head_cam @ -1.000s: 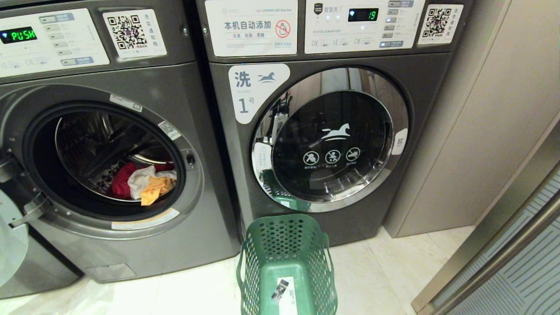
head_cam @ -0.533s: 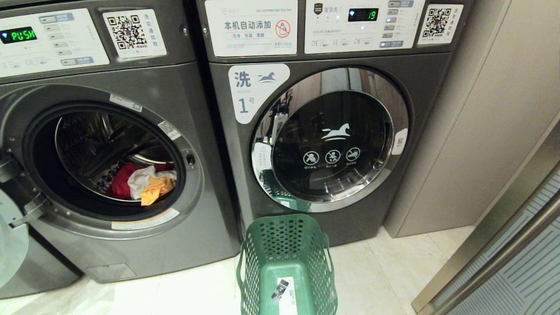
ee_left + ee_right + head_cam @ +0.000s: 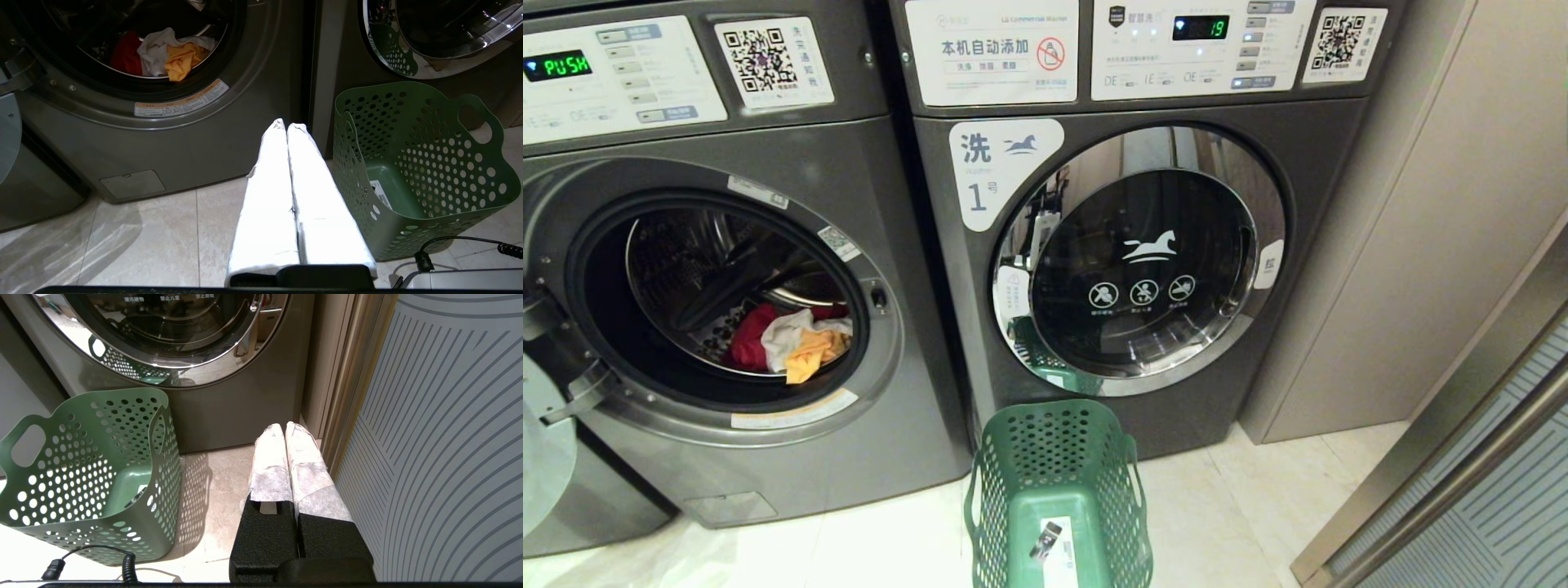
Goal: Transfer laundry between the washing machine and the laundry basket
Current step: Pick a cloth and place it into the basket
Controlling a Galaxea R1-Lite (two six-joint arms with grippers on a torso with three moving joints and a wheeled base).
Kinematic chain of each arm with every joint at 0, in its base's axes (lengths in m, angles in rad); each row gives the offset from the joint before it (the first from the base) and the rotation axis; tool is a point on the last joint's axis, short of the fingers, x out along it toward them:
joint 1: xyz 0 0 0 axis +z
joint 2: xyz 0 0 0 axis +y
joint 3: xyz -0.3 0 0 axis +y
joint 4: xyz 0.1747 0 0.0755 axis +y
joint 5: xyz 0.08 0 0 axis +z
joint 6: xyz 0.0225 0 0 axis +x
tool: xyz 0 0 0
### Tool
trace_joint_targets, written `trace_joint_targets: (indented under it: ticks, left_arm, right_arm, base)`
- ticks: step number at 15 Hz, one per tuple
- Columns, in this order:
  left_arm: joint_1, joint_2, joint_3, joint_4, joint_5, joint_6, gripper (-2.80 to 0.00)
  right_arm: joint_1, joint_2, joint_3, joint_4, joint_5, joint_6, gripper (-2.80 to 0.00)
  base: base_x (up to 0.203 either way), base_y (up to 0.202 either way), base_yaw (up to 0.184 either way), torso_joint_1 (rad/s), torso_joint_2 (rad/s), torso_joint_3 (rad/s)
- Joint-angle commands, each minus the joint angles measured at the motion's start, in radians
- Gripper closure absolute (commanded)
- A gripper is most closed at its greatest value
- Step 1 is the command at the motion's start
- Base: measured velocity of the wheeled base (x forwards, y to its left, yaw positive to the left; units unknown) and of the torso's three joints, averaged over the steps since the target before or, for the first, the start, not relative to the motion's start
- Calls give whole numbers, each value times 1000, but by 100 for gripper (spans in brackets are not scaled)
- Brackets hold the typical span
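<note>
The washing machine (image 3: 882, 457) on the left stands with its round door swung open. In its drum lies the laundry (image 3: 788, 339): a red piece, a white piece and a yellow-orange piece, which the left wrist view also shows as the laundry (image 3: 163, 55). The green laundry basket (image 3: 1045, 406) stands on the floor before the right-hand machine, holding only a paper label. My left gripper (image 3: 286, 124) hangs low between machine and basket (image 3: 429, 163), shut and empty. My right gripper (image 3: 284, 425) is right of the basket (image 3: 81, 465), shut and empty. Neither arm shows in the head view.
A second machine (image 3: 1143, 261) marked 1 has its chrome-rimmed door closed. The open door (image 3: 543, 457) sticks out at the far left. A beige panel wall (image 3: 1421, 245) and a striped sliding door (image 3: 449, 437) close in the right side. A black cable (image 3: 94, 555) lies near the basket.
</note>
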State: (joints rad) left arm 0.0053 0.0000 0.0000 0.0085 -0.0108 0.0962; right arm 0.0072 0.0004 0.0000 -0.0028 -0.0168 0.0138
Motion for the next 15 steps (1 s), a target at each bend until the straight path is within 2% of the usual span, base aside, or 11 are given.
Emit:
trace_joint_targets:
  ticks: [1,15]
  left_arm:
    - [1,-2,0,-1,0,0,0]
    - [1,-2,0,-1,0,0,0]
  right_arm:
    - [0,1,0,0,0,0,0]
    - [0,0,0,0,0,0,0]
  base:
    - [0,0,0,0,0,0]
    - [0,0,0,0,0,0]
